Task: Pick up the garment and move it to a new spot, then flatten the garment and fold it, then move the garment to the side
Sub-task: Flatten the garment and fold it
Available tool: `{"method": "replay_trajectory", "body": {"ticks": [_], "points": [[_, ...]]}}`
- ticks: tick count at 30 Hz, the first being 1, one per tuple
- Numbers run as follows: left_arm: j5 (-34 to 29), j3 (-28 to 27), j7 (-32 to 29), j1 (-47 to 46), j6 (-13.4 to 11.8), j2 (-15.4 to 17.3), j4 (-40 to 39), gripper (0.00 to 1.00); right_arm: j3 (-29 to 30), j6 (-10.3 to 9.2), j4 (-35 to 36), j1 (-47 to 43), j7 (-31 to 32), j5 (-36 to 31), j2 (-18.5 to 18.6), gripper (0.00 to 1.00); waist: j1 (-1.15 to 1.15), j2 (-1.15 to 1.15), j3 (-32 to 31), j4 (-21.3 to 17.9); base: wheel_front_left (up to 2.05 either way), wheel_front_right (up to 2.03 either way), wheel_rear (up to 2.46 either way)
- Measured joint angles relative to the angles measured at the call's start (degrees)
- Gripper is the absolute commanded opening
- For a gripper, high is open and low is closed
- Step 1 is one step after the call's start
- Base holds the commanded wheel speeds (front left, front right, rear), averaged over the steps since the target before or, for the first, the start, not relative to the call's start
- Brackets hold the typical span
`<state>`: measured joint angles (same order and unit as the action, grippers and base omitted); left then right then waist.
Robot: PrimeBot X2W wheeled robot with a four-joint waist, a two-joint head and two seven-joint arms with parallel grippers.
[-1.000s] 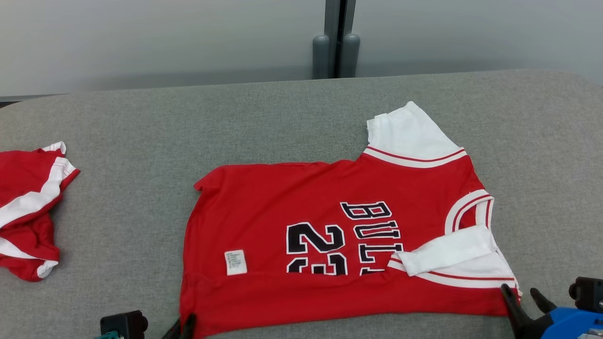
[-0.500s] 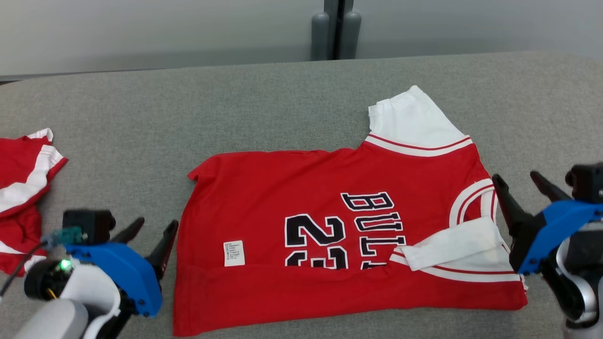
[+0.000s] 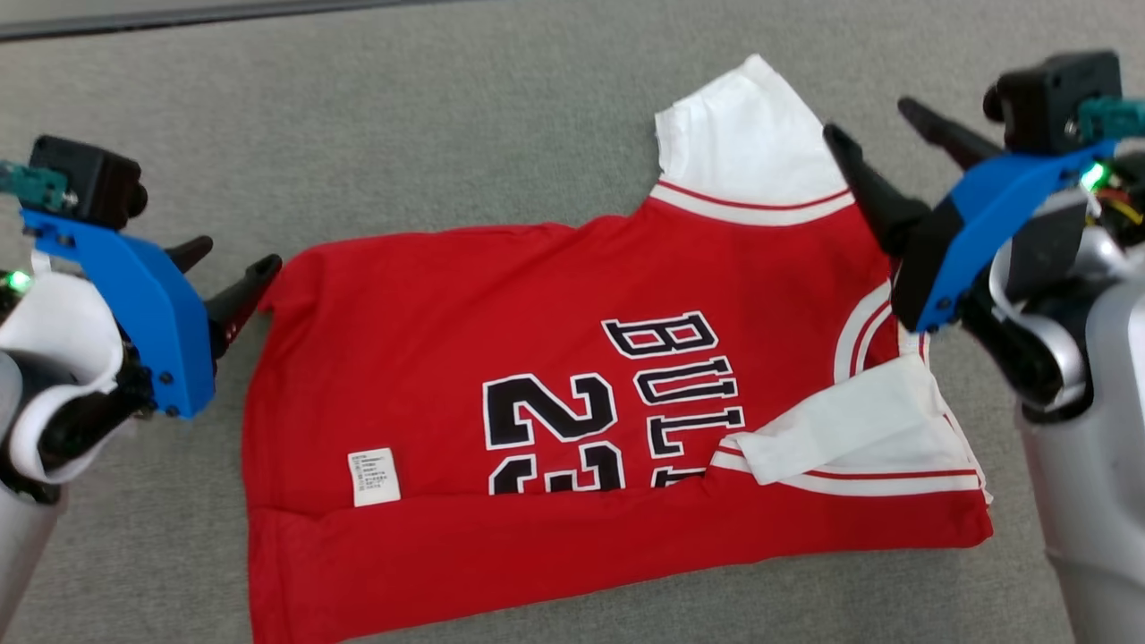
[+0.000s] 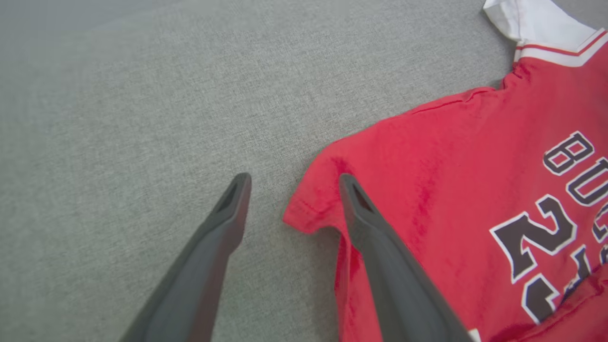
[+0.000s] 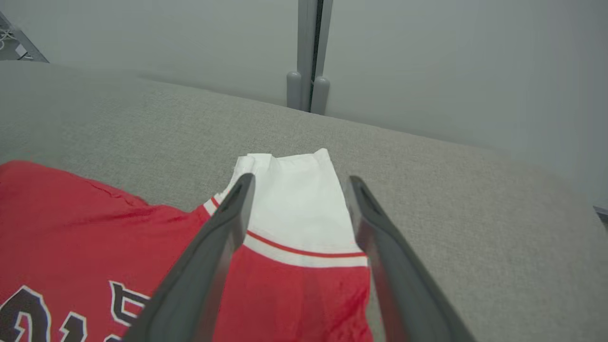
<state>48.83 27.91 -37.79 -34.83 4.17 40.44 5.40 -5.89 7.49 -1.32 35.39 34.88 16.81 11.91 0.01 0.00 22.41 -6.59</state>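
Garment: a red garment (image 3: 537, 358) with black, white-edged lettering and the number 23, white sleeves trimmed with a red stripe, and a small white label (image 3: 374, 477) near the hem.
Place: it lies spread on the grey table (image 3: 447, 134), roughly in the middle, between the two arms.
Folds: a red band along the near long edge is turned up over the lower part of the number. The near sleeve (image 3: 850, 429) is folded in over the chest.
Long axis: it runs across the table from left to right.
Pointing: collar end to the right, hem to the left. The far sleeve (image 3: 742, 134) sticks out away from the robot.
Left gripper: the left gripper (image 3: 240, 253) has its fingers spread wide and holds nothing. It is at the far hem corner, with one finger over the red cloth and the other over bare table. It does not touch the cloth.
Right gripper: the right gripper (image 3: 868, 118) is also spread wide and empty. It is above the far sleeve, a finger on either side of the white cloth.
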Motion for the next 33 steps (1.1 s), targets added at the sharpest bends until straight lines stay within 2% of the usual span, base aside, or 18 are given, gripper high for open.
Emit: {"method": "replay_trajectory", "body": {"ticks": [7,17,18,19,20,21,23,28,31,33], "points": [[3.4,0.5,-6.7,-3.1,0.8,0.8,3.3,1.00,-3.1,0.00,-4.3,6.0,-3.1,1.0,0.8,1.00,0.00,0.00,3.3,-1.5,0.00,0.00,0.00],[5.2,0.4,-10.1,-3.1,0.1,2.4,3.8,1.00,-3.8,0.00,-8.2,9.2,-5.3,2.2,1.4,1.00,0.00,0.00,5.4,-1.9,0.00,0.00,0.00],[5.1,0.4,-10.1,-3.1,0.0,2.5,3.8,0.91,-3.8,0.00,-8.5,9.5,-5.5,2.3,1.3,1.00,-0.01,0.00,5.6,-2.0,0.00,0.00,0.00],[4.8,0.6,-10.5,-3.2,-0.7,2.4,3.8,0.71,-3.5,0.00,-9.0,10.2,-5.7,2.4,1.2,1.00,-0.01,0.00,6.1,-1.8,0.00,0.00,0.00],[4.6,0.8,-11.0,-3.2,-0.9,2.4,3.8,0.46,-3.5,0.00,-9.3,10.3,-5.7,2.5,1.2,1.00,-0.01,0.00,6.3,-1.7,0.00,0.00,0.00],[4.6,1.0,-11.3,-3.4,-1.1,2.2,3.7,0.38,-3.5,0.00,-9.9,10.4,-5.7,2.5,1.1,1.00,-0.01,0.00,6.4,-1.4,0.00,0.00,0.00],[4.9,1.4,-11.8,-3.5,-1.2,1.5,3.4,0.00,-3.5,0.00,-11.0,11.0,-5.4,2.9,1.1,1.00,-0.02,0.00,6.7,-1.1,0.00,0.00,0.00],[5.2,2.0,-11.9,-4.1,-1.2,0.0,2.3,0.00,-1.6,0.00,-14.7,14.2,-5.2,3.3,1.2,1.00,-0.02,0.00,7.7,0.1,0.00,0.00,0.00],[4.8,2.1,-9.1,-4.2,-1.2,-1.7,1.1,0.00,0.2,0.00,-18.7,17.3,-5.2,2.2,1.4,1.00,-0.02,0.00,8.5,1.3,0.00,0.00,0.00],[3.4,2.4,-4.6,-4.3,-0.6,-4.7,-0.3,0.00,1.6,0.00,-23.4,20.6,-4.4,-0.7,2.4,1.00,-0.02,0.00,9.4,3.2,0.00,0.00,0.00]]}}
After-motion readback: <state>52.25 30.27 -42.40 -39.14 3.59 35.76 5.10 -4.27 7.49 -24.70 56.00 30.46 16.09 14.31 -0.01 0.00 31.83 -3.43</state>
